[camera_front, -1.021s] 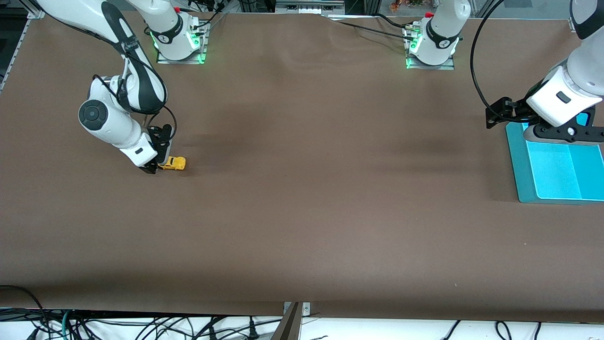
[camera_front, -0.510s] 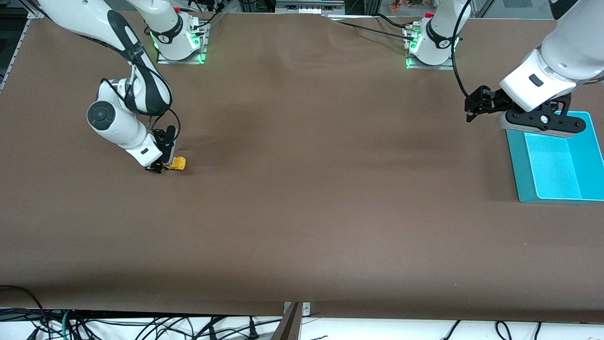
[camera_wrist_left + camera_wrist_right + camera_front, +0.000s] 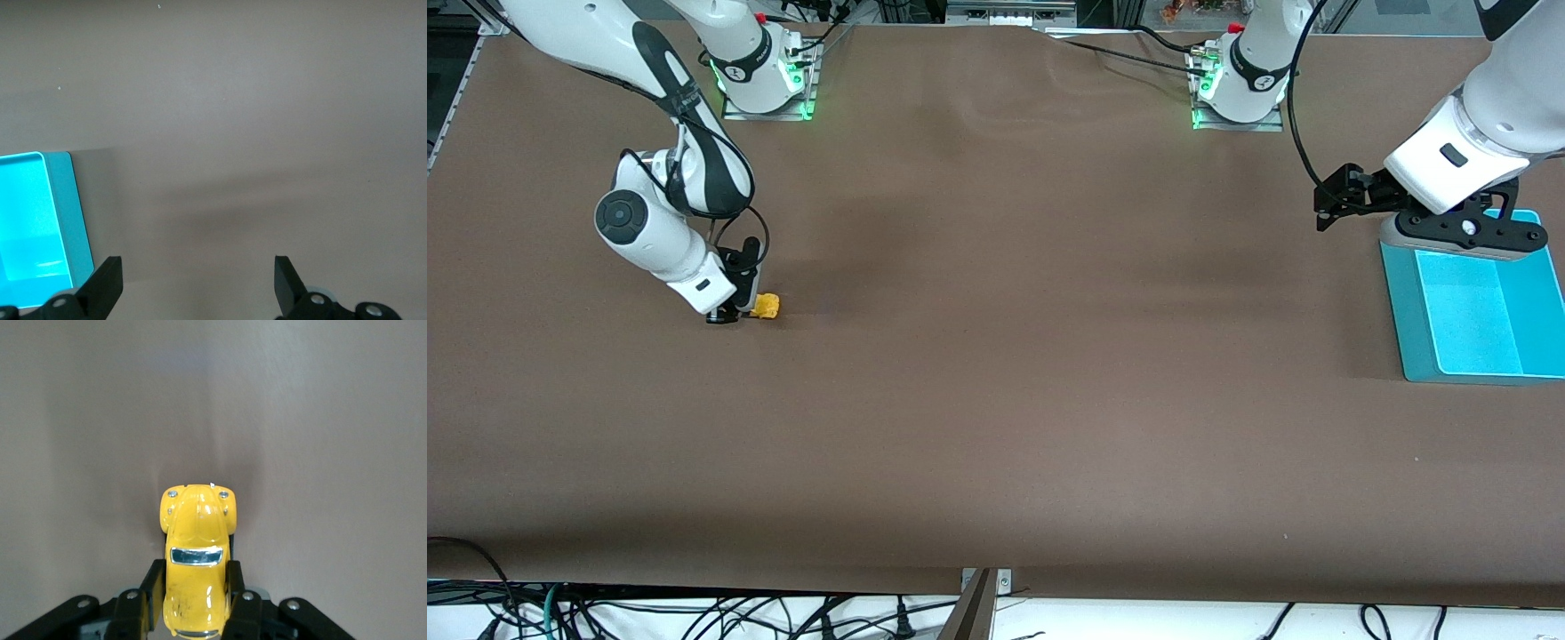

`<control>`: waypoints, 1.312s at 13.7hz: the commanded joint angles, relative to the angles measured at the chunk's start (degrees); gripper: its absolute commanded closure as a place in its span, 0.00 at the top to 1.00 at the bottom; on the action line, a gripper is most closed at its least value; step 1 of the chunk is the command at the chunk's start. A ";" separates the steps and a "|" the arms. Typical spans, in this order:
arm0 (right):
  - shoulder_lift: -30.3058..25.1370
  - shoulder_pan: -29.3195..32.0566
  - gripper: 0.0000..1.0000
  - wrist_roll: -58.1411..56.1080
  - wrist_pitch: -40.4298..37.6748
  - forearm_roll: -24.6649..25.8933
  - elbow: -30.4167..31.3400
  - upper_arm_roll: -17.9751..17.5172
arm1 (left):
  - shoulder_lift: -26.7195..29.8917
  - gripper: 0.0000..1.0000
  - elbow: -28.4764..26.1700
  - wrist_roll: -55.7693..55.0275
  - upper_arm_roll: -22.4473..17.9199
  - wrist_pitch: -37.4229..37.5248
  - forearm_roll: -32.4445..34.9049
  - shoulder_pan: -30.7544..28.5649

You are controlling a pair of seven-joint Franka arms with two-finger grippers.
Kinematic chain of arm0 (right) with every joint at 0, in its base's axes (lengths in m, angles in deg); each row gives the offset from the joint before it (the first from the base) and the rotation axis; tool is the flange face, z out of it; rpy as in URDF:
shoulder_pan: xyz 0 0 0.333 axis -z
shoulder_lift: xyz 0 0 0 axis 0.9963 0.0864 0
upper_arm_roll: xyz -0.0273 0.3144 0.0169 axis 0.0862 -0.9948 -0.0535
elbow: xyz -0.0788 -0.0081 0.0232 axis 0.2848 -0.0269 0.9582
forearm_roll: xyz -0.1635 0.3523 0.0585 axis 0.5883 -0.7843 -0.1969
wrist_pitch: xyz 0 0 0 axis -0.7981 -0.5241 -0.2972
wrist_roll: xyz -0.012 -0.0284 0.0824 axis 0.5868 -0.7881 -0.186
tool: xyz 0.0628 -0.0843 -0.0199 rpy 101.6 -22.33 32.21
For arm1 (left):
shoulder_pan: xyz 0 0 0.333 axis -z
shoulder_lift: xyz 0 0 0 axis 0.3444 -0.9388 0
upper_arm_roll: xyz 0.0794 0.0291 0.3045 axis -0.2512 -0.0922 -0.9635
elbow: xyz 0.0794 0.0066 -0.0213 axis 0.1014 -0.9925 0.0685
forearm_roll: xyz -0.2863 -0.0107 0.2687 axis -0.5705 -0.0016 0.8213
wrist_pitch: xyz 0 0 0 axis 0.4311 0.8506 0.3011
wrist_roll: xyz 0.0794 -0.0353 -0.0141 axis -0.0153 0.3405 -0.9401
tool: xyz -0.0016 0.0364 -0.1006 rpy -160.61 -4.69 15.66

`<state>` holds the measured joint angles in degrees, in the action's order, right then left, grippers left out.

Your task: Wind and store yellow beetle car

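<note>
Car sits on the table, clamped at its sides by the right gripper. Left gripper, jaws apart and empty, hovers over the table beside the tray, well apart from the car.

Yellow beetle car: tiny, glossy, rounded body, dark windscreen. Upright on the brown table toward the right arm's end, its rear sides clamped between two black fingers.

Right gripper clamped, left gripper agape
</note>
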<state>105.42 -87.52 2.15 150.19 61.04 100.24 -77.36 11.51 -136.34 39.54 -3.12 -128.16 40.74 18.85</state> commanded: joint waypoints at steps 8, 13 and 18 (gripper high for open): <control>1.55 3.08 0.21 -3.86 3.57 0.51 0.30 -1.57 | 0.05 1.00 1.04 0.73 -0.02 0.87 -1.99 -1.16; 3.22 8.00 0.21 -7.10 4.62 0.24 0.57 -1.57 | -0.04 1.00 1.04 0.73 -0.11 0.70 -1.99 -1.25; 3.13 13.89 0.21 -15.09 4.53 0.24 0.57 -1.48 | -0.04 1.00 1.04 0.73 -0.11 0.43 -1.99 -1.25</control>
<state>105.90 -76.54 -8.93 152.22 61.04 100.33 -78.57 11.51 -136.31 39.54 -3.35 -128.11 40.74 18.16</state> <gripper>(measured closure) 0.586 0.000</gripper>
